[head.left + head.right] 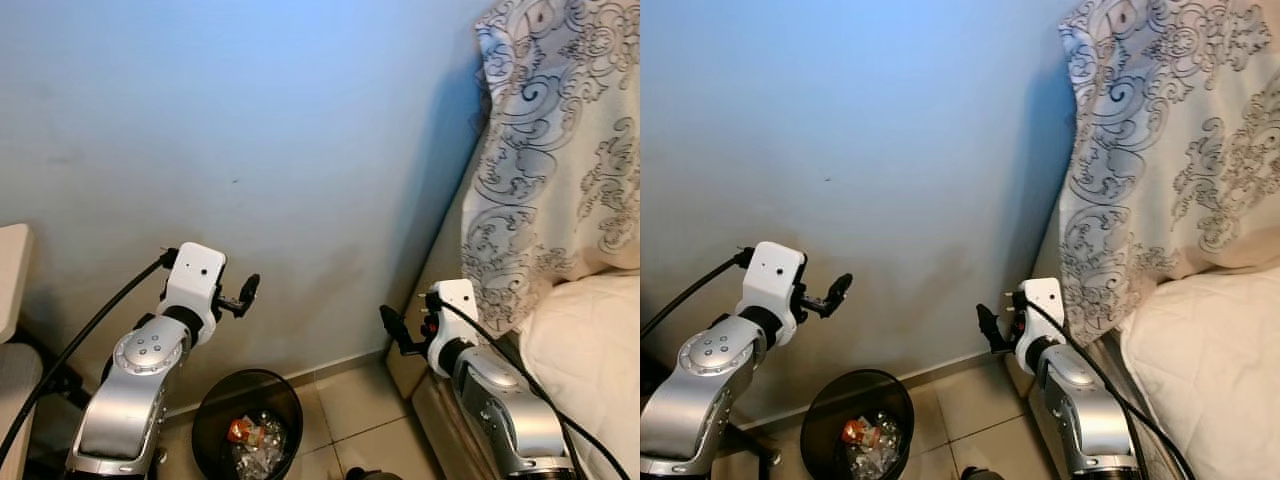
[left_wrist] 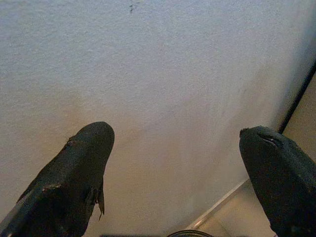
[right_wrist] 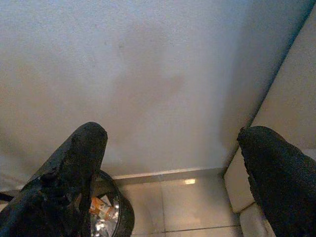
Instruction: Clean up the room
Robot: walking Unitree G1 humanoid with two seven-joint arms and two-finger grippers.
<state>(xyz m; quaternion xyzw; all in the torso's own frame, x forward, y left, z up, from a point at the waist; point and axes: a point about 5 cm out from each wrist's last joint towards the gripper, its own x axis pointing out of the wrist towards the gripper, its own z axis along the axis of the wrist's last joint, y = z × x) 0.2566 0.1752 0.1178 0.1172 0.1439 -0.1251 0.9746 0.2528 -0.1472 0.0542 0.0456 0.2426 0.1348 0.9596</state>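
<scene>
We hold left gripper (image 1: pixel 245 294) and right gripper (image 1: pixel 392 327) spread wide, empty, facing the wall

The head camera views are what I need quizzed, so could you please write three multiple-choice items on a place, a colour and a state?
1. Where is the bin?
A. On the floor by the wall, between the two arms
B. On the bed
C. On a table

2. What colour is the bin?
A. White
B. Black
C. Red

3. How are the left tool and right tool?
A. Both open, holding nothing
B. Both shut on rubbish
C. Left one shut on a pillow

Answers:
1. A, it stands on the floor tiles below the blue wall.
2. B, its rim and sides are black.
3. A, wrist views show fingers spread, nothing between.
</scene>
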